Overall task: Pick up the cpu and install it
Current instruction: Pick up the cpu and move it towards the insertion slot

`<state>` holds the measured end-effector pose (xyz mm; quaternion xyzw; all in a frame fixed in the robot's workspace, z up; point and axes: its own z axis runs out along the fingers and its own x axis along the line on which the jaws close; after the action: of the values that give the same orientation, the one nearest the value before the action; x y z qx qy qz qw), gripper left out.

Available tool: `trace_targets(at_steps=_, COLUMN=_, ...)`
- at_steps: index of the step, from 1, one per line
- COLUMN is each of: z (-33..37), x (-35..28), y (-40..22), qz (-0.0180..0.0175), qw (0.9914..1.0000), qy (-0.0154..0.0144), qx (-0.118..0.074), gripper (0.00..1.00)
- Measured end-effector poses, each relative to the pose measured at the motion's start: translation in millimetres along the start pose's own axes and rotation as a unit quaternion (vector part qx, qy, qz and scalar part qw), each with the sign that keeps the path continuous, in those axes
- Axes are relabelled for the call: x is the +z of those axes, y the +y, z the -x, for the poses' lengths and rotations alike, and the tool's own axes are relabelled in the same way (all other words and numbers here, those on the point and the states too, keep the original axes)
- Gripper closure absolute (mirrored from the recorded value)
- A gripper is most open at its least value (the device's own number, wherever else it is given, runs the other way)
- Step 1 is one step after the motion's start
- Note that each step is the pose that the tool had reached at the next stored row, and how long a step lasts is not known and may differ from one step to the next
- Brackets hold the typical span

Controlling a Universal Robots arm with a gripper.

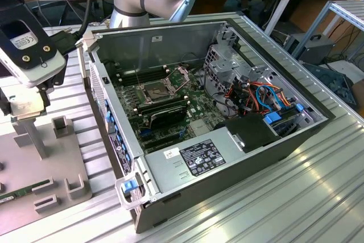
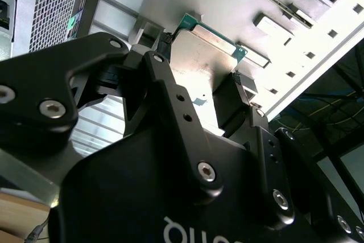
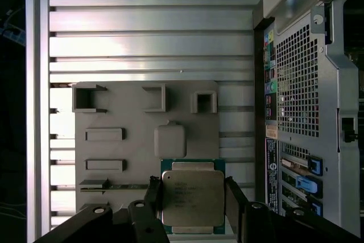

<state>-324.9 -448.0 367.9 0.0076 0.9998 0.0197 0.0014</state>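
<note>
The small, flat, square chip with the dull silver-grey metal top and green edging, the cpu (image 3: 192, 200), is seen clamped in the black two-fingered gripper (image 3: 192, 183). In the first wrist view one of the fingers (image 3: 152, 193) is pressed against one edge of the chip and its partner against the opposite edge. The same hold is shown in the second wrist view, with the metal top turned toward the camera.

The cpu is held level above the flat grey fixture plate (image 3: 131, 101), clear of its surface and just beside the rounded square grey pedestal (image 3: 169, 140). Raised rectangular pockets are spread across the plate.

In the exterior view, the open grey metal computer case (image 1: 170, 44) is laid on its side on the ribbed aluminium table (image 1: 284, 197), to the exterior view's right of the plate. Inside it, the square metal-framed socket (image 1: 154, 90) is seen on the green board, well apart from the chip.
</note>
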Motion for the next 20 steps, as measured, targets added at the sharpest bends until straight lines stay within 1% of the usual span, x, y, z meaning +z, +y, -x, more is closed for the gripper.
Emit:
trace_targets(at_steps=7, z=0.1, x=-0.1, y=0.0, qz=0.0000, qw=1.00000, qy=-0.0001, qx=0.000, gripper=0.45)
trace_targets(at_steps=10, z=0.1, x=-2.3, y=0.1, qz=0.0000, qw=1.00000, qy=0.0000, qx=0.000, gripper=0.45)
trace_targets(at_steps=20, z=0.1, x=-3.2, y=0.1, qz=0.0000, qw=1.00000, qy=0.0000, qx=0.000, gripper=0.45)
